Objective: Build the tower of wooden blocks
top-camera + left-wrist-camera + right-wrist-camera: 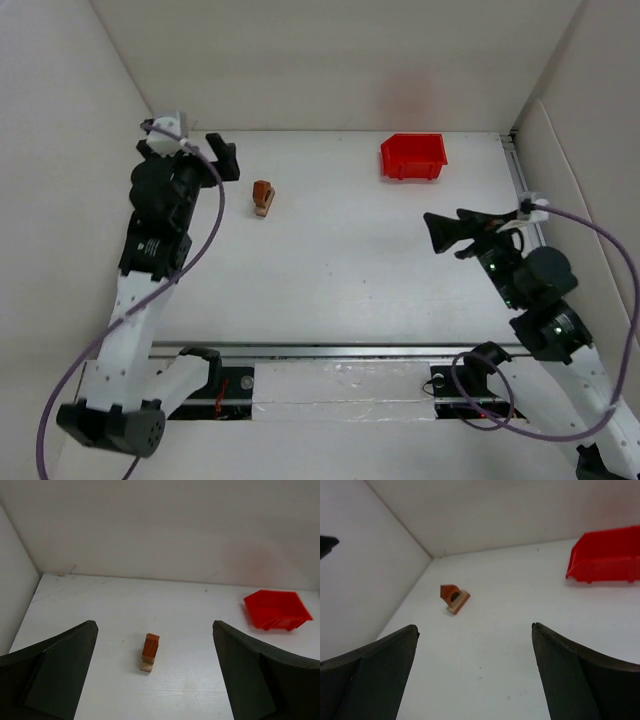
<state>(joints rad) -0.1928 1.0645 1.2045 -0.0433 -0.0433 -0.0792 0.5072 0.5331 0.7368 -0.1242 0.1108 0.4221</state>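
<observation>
The tower (263, 197) is a small stack of tan and reddish-brown wood blocks at the back left of the table. In the left wrist view the tower (149, 652) shows a reddish block on tan pieces. In the right wrist view the tower (453, 598) shows a reddish arch piece on a tan bar. My left gripper (226, 160) is open and empty, just left of the tower. My right gripper (447, 233) is open and empty at the right side, far from the tower. No loose blocks are in view.
A red plastic bin (412, 156) stands at the back right; it also shows in the left wrist view (276, 609) and the right wrist view (607, 556). White walls close in the table at the back and both sides.
</observation>
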